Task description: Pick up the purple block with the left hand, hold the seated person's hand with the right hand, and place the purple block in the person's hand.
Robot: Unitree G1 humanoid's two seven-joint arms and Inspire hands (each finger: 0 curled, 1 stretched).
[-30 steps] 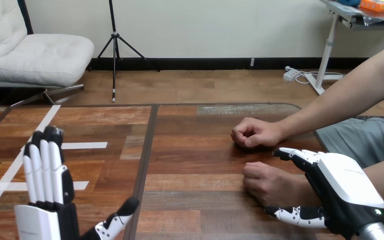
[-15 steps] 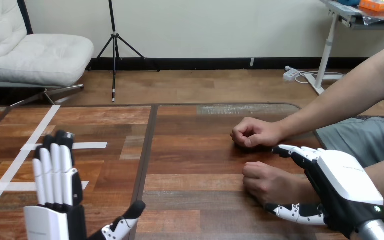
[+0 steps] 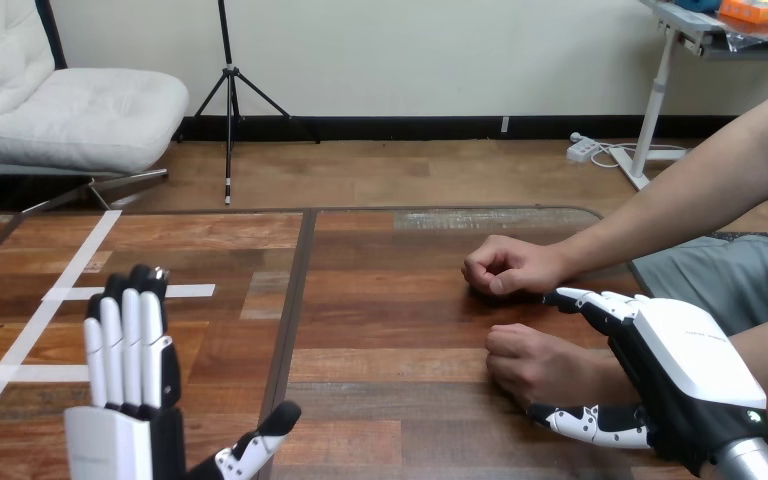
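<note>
- Closest to me, the robot's left hand [image 3: 120, 440] stands upright above the near left part of the wooden table [image 3: 390, 310]. Its back faces the camera, the fingers [image 3: 125, 330] are straight and pointing up, and the thumb [image 3: 255, 450] is stuck out to the side. It is open.
- At the near right, the right hand [image 3: 685, 375] lies over the wrist of the person's nearer hand [image 3: 535, 365]. It is spread wide: the fingers [image 3: 595, 300] reach out along the wrist's far side and the thumb [image 3: 590, 422] along its near side. It brackets the wrist and is not clamped on it.
- That nearer hand is a loose fist, knuckles down on the table, right of centre.
- Just beyond it, the person's farther hand [image 3: 505, 268] is also curled into a fist on the wood. The robot's fingertips are close beside it.
- Strips of white tape [image 3: 175, 291] lie across the table's left half, behind the raised left hand.
</note>
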